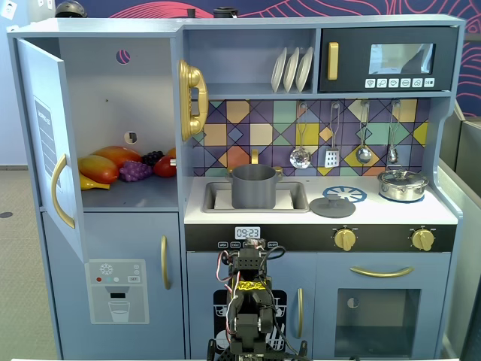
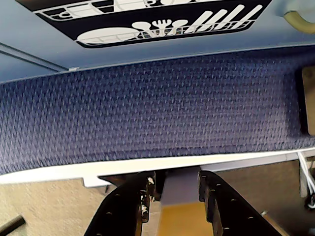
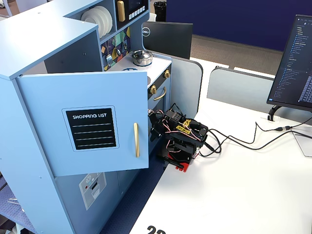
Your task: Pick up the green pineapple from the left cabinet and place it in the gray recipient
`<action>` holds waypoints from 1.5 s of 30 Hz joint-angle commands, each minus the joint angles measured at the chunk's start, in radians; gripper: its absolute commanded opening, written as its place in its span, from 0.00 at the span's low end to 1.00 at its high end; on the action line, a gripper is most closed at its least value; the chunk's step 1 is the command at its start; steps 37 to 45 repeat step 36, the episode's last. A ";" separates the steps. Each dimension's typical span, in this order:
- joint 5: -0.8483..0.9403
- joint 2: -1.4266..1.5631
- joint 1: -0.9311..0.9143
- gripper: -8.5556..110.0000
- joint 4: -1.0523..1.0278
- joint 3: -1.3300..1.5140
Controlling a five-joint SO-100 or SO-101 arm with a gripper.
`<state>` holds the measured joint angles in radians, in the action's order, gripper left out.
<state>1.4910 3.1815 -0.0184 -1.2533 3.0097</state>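
The arm (image 3: 179,139) is black plastic with yellow-marked servo labels, red, black and white wire bundles and a red base clamp at 6 o'clock, ending in two black screw-studded fingers (image 2: 129,209).

A: Any green pineapple inside the left cabinet (image 1: 113,113)?

B: None can be made out in a fixed view. The fruit pile (image 1: 124,167) overlaps itself, and anything behind the mangoes is hidden.

A: And from the side?

B: The open cabinet door (image 3: 87,122) blocks most of the compartment there, and the gray recipient is out of sight behind the kitchen's edge.

A: The gripper (image 2: 174,196)?

B: In the wrist view the bottom edge cuts it off; only two dark jaws show, slightly apart.
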 commanded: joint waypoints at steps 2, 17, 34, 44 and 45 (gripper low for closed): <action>0.028 -0.003 -0.029 0.07 0.210 -0.006; 0.041 -0.002 -0.021 0.12 -0.278 -0.008; 0.038 -0.002 -0.021 0.12 -0.278 -0.008; 0.038 -0.002 -0.021 0.12 -0.278 -0.008; 0.038 -0.002 -0.021 0.12 -0.278 -0.008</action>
